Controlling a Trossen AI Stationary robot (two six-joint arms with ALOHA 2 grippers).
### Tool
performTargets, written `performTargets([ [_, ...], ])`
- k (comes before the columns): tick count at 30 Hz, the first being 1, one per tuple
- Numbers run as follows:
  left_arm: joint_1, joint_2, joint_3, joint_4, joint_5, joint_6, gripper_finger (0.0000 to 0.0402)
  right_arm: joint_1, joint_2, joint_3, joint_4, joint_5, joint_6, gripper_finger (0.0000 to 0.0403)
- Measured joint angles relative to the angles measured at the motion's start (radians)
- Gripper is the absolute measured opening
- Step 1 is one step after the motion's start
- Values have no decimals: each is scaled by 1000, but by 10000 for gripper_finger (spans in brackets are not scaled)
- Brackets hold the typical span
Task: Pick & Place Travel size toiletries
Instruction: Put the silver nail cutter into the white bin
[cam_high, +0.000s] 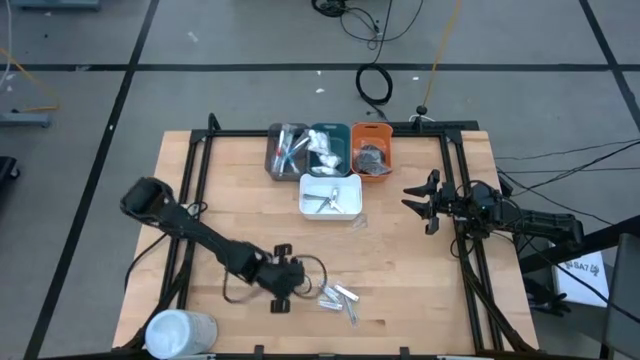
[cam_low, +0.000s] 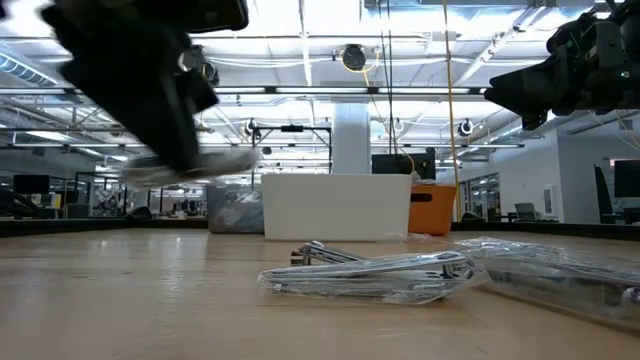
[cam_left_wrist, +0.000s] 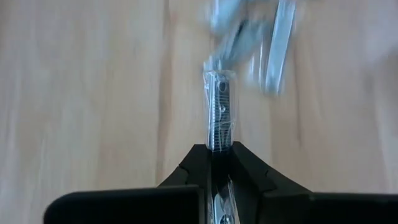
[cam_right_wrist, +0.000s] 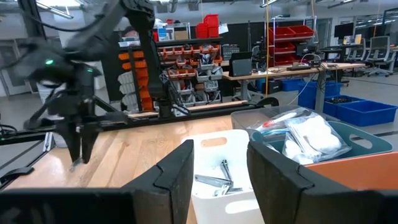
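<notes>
1. Two grippers are in view. The left gripper (cam_high: 283, 287) sits low over the near part of the table (cam_high: 420, 290); its fingers are clamped on a slim wrapped silver toiletry (cam_left_wrist: 219, 115), which projects straight forward from between the fingertips.
2. Just ahead of the left gripper, a loose cluster of wrapped toiletries (cam_high: 340, 299) lies flat on the wood, apart from the held item.
3. Beyond that cluster stands the white tray (cam_high: 331, 196), which holds metal pieces (cam_right_wrist: 216, 180).
4. Behind the white tray, three trays stand in a row, touching side by side: grey tray (cam_high: 286, 152), teal tray (cam_high: 328, 149), orange tray (cam_high: 372, 153). Each contains items.
5. The right gripper (cam_high: 424, 205) hovers at the table's right side, beside the white tray, with its fingers parted and nothing between them.
6. A white cylinder (cam_high: 181, 333) stands at the near-left corner, on the near side of the left arm.
</notes>
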Motion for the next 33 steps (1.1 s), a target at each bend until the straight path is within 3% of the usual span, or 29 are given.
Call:
performTargets([
  [7,119,-157,-324,638,-38,211,31,0,0,0,0,0,0,141],
  [10,187,-196,-376,820,-35,334,37,0,0,0,1,0,0,141],
  [15,328,-230,-379,983,-18,475,29,0,0,0,0,0,0,141],
  [18,423,-229,-331,883,-1,474,29,0,0,0,0,0,0,141],
  [24,549,-196,-124,426,46,528,31,0,0,0,0,0,0,141],
  [28,593,-164,-39,267,59,549,31,0,1,0,-1,0,0,141],
  [33,625,-90,-23,231,62,554,34,0,6,0,-6,1,0,141],
])
